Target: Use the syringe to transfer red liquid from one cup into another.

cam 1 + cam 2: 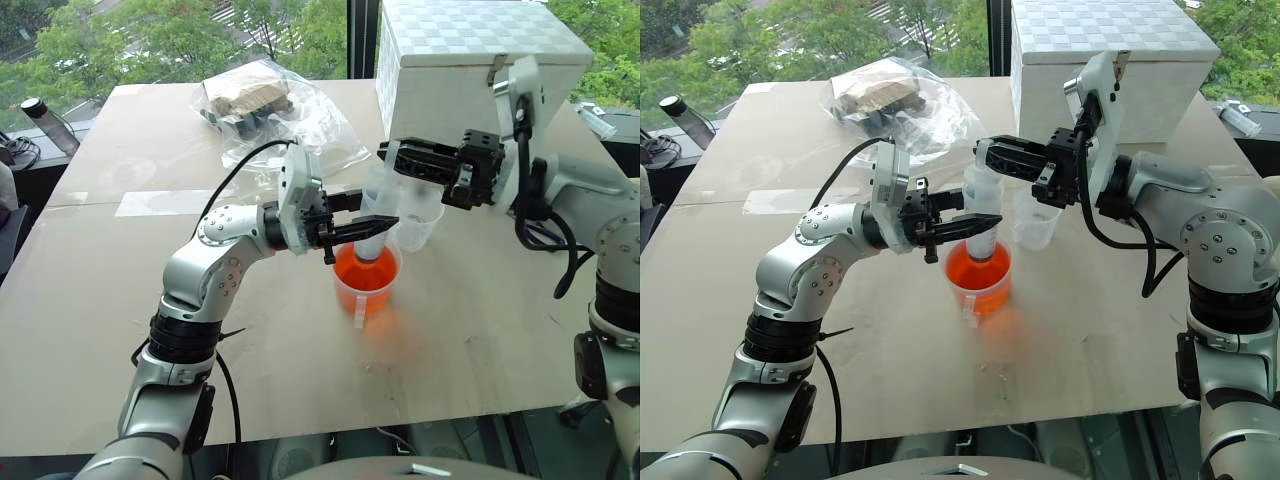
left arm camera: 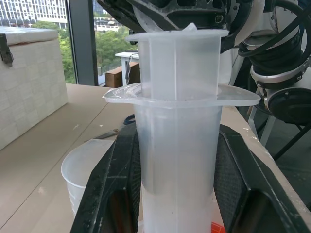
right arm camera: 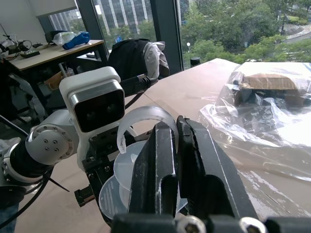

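On the brown cardboard-covered table (image 1: pixel 90 330) by the tall windows (image 1: pixel 200 35), the orange-red beaker (image 1: pixel 366 283) stands centrally. Upright above it, the clear plastic syringe (image 1: pixel 378 222) is clamped at its barrel by the left gripper (image 1: pixel 362 226), its ring-topped plunger pinched by the right gripper (image 1: pixel 392 153). Just behind stand the smaller colourless cup (image 1: pixel 418 222), a white box (image 1: pixel 470 60) and a crumpled plastic bag (image 1: pixel 270 110).

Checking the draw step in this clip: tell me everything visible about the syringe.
The syringe is clear plastic and stands upright with its tip down in the orange-red beaker. The left gripper is shut on its barrel below the flange; the right gripper pinches the plunger's ring top. The barrel looks colourless.
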You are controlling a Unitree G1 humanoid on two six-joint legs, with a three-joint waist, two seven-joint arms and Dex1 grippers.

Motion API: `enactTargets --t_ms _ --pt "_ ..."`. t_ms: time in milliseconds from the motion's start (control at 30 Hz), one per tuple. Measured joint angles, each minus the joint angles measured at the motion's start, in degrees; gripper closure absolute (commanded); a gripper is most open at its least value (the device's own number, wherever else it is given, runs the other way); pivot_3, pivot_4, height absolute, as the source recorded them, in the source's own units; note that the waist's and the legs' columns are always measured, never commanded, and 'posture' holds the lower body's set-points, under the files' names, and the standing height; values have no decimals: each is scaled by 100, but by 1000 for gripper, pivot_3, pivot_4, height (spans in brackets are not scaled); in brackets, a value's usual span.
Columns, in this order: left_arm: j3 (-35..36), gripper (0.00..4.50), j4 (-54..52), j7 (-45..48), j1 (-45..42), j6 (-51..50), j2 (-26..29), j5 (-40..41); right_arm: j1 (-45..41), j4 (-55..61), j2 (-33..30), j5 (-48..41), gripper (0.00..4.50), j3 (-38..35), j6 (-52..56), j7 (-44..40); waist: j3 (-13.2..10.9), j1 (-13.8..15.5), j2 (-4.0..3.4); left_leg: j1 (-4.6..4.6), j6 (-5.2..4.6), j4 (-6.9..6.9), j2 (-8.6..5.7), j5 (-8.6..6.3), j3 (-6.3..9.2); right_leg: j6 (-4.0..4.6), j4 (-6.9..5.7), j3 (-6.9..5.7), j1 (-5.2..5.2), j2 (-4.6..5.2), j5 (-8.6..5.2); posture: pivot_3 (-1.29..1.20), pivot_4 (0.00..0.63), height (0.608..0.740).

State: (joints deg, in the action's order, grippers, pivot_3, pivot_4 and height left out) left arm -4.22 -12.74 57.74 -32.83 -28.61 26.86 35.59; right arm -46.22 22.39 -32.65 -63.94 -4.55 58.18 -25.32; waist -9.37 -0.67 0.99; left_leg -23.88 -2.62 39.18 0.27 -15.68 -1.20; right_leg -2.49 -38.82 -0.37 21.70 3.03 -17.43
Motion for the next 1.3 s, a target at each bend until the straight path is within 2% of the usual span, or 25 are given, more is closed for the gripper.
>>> enactTargets --t_ms 233,367,433,467,567,600,833,1067,1300 --pt "3 3127 5 -7 -110 -40 -13 10 -8 4 -1 13 4463 -58 -63 -17 0 1 0 0 0 0 0 0 0 0 0 0 0 0 0 0 150 740" --pt "31 3127 -14 -35 -254 -192 -16 88 -7 19 20 88 3187 -71 -190 -48 0 0 0 0 0 -1 0 0 0 0 0 0 0 0 0 0 150 740" --pt "45 3127 -38 -42 -332 -310 -5 198 -12 12 35 119 2163 -102 -266 -47 0 2 0 0 0 -1 0 0 0 0 0 0 0 0 0 0 150 740" --pt "53 3127 -61 -46 -356 -360 6 237 -15 2 35 125 1804 -114 -292 -48 0 1 0 0 0 -1 0 0 0 0 0 0 0 0 0 0 150 740" --pt "97 3127 -190 -49 -441 -476 52 300 -16 -91 30 120 235 -248 -346 -60 0 3 0 0 0 -1 0 0 0 0 0 0 0 0 0 0 150 740" --pt "101 3127 -207 -48 -462 -485 62 309 -18 -102 12 110 33 -273 -346 -70 0 4 0 0 0 -1 0 0 0 0 0 0 0 -1 0 0 150 740" --pt "203 3127 -248 -194 -710 -715 102 460 16 -216 -511 -411 33 -672 -207 -686 0 6 0 0 -1 -2 0 0 0 0 3 -1 -1 0 0 0 150 740" --pt "347 3127 -248 -362 -784 -915 107 604 467 -549 -1182 -1098 33 -1254 40 -1381 -1 12 0 -1 -1 -2 0 -1 -1 0 5 0 -2 0 0 0 150 740" --pt "415 3127 -248 -511 -989 -1244 111 905 727 -714 -1214 -1314 33 -1401 53 -1454 -1 6 0 -1 -1 -2 1 -1 -1 0 5 2 -2 -1 0 0 150 740"
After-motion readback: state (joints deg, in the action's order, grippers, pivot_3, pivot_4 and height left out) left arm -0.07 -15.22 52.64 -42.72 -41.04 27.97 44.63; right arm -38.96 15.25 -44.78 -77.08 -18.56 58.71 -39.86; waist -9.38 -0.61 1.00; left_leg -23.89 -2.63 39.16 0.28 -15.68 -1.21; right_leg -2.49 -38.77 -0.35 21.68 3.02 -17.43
